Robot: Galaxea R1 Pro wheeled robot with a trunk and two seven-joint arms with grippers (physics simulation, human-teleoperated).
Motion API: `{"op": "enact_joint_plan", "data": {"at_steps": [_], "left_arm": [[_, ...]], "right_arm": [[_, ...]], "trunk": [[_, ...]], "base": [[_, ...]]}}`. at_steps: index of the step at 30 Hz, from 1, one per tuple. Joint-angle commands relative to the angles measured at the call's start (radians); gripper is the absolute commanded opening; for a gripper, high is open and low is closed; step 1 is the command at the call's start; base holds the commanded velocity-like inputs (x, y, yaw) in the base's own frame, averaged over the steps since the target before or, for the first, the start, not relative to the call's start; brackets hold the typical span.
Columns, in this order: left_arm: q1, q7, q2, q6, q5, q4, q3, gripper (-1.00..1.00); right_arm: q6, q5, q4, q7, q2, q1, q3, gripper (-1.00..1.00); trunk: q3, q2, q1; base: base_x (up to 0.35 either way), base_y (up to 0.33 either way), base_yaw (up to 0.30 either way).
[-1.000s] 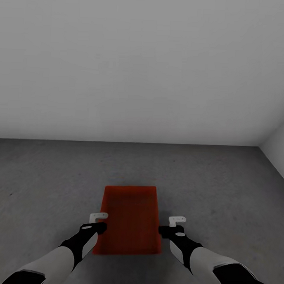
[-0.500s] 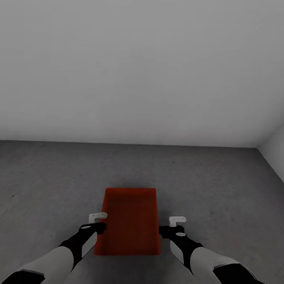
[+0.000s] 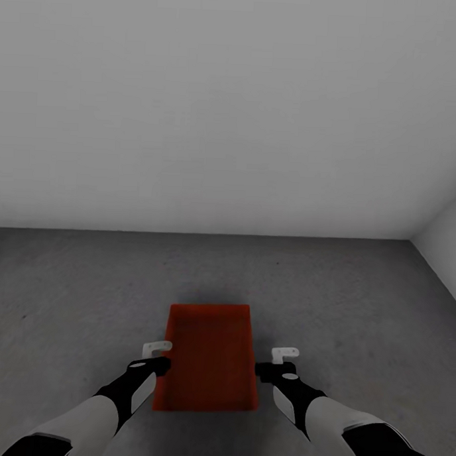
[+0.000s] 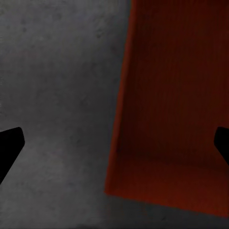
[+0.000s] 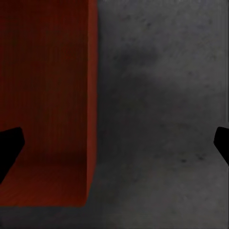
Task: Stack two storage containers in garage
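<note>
- Plain white walls (image 3: 233, 109) rise behind a dark grey, rough concrete-like floor (image 3: 358, 293), and a second white wall meets them at the far right corner.
- On that floor the left gripper (image 3: 157, 356) hangs at the left long side of an orange-red open-top rectangular storage container (image 3: 209, 356); in the left wrist view its dark fingertips (image 4: 9, 148) stand wide apart — spread open, one over bare floor, the other over the box's inside, so the jaws straddle the wall without closing on it.
- Mirroring it, the right gripper (image 3: 280, 363) sits just beside the container's right long side, and its fingertips (image 5: 9, 145) in the right wrist view are likewise far apart, open and holding nothing.
- Between the two black-and-white forearms the container lies flat on the grey floor, its long axis pointing away from the robot, its smooth inside bare.
- Beyond its far end a soft shadow darkens the concrete.
</note>
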State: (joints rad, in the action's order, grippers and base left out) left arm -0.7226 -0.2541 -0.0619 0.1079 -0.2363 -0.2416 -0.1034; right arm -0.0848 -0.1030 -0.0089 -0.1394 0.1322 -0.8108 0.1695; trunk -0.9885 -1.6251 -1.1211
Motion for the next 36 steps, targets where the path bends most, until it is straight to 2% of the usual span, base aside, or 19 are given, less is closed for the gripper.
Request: {"op": "enact_joint_plan", "data": {"at_steps": [1,19,26,32,36], "left_arm": [[0.000,-0.007,0.001,0.006,-0.008,-0.002,-0.009,1.00],[0.000,-0.002,0.007,0.006,-0.010,0.004,-0.007,1.00],[0.000,-0.006,0.016,0.003,-0.009,0.068,-0.007,1.00],[0.000,-0.003,0.065,-0.001,-0.018,0.146,-0.006,1.00],[0.000,0.003,0.110,-0.002,-0.068,0.205,-0.006,1.00]], "right_arm": [[-0.004,-0.010,0.001,-0.003,0.001,-0.001,0.008,1.00],[-0.004,-0.013,0.004,-0.005,-0.008,-0.001,0.006,1.00],[0.000,-0.014,0.007,-0.003,-0.006,0.000,0.007,1.00],[0.003,-0.012,0.010,0.002,-0.007,0.003,0.007,1.00],[0.004,-0.012,0.018,0.002,-0.009,0.002,0.007,1.00]], "trunk": [[0.003,0.007,0.004],[0.059,0.133,0.073],[0.081,0.182,0.100],[0.100,0.224,0.123],[0.112,0.252,0.138]], "base": [[0.000,0.000,0.000],[0.000,0.000,0.000],[0.000,0.000,0.000],[0.000,0.000,0.000],[0.000,0.000,0.000]]}}
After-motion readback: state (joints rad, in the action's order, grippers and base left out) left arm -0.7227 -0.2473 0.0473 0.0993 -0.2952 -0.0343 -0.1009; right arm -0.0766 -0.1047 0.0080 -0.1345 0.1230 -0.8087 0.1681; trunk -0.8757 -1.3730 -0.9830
